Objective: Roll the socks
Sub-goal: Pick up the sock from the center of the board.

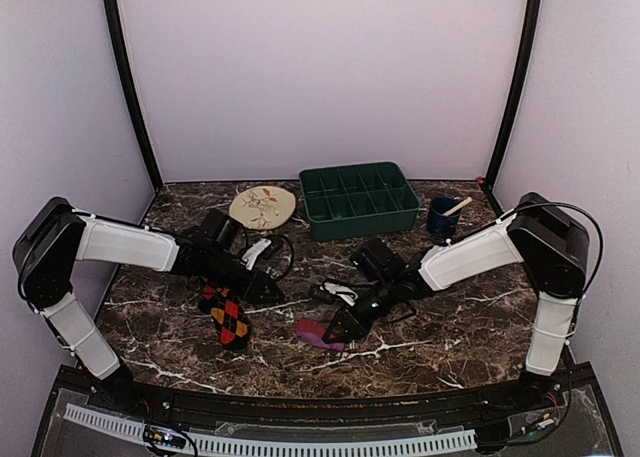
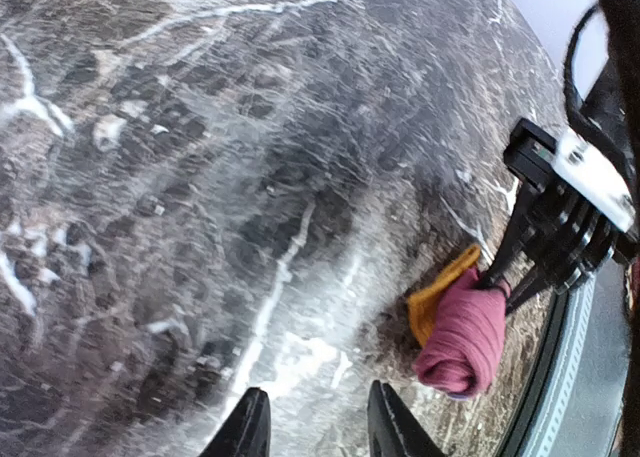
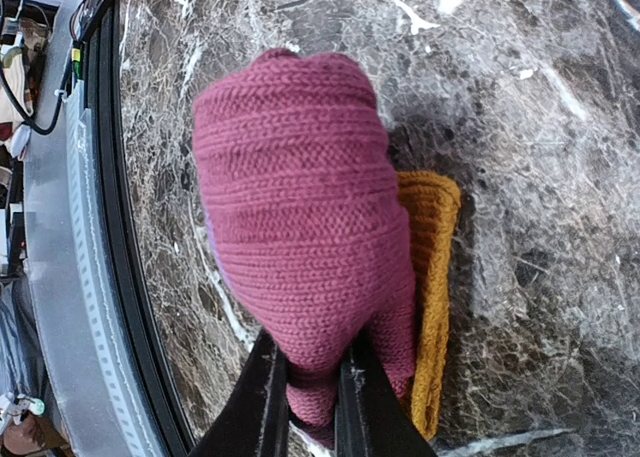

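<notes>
Well behind magenta sock (image 1: 315,331): tray (image 1: 365,223), plate (image 1: 263,206).

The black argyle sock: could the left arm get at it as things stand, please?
Probably yes: the black argyle sock lies uncovered right beside the left tool, which is open and empty.

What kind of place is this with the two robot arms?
Probably a robot practice booth, not a home: plain walls box in a marble-look table, two arms are bolted at its near edge, and odd props like a magenta sock and a flowery plate are there.
</notes>
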Tool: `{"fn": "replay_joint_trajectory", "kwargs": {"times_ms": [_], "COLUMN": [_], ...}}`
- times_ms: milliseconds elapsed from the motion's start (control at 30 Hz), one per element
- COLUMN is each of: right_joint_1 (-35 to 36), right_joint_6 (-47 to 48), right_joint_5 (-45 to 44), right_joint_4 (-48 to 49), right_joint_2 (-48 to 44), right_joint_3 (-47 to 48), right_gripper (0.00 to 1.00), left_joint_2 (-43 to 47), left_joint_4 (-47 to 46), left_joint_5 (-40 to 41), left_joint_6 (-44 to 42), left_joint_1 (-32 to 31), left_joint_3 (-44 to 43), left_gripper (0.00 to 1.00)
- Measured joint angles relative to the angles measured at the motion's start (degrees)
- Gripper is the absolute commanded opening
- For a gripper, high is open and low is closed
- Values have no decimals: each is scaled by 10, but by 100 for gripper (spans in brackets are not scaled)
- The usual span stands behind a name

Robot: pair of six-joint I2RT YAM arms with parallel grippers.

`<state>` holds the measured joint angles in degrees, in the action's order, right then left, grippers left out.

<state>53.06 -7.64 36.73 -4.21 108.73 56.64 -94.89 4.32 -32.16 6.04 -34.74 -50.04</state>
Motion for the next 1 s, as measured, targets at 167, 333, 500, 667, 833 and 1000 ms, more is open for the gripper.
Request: {"fn": "replay_joint_trajectory", "kwargs": {"times_ms": [167,333,500,667,833,1000], "right_joint_1": [-2,-2,-2,-7,-17,-36], "right_joint_6": [-6,-8,-9,-19,-47,-92], "right_joint_5": [6,8,8,19,43,62], "right_joint_4": [2,1,1,9,17,25], "right_joint_2": [2,2,2,1,-7,-21], "right_joint_3": [0,0,0,-5,-20,-33], "right_gripper": [0,0,0,0,0,0], "left_joint_2": [41,75,113,157,208,217], "left_joint_4": [-28,-49,-60,-66,-86,-108], "left_joint_5": [17,76,147,212,276,321], "left_joint_6": [0,-16,-35,-43,-43,-43], "left_joint_1": [-70,-150,-182,-191,-191,-191], "left_joint_3": [42,63,92,109,127,126], "left_gripper": [36,36,35,34,34,34]}}
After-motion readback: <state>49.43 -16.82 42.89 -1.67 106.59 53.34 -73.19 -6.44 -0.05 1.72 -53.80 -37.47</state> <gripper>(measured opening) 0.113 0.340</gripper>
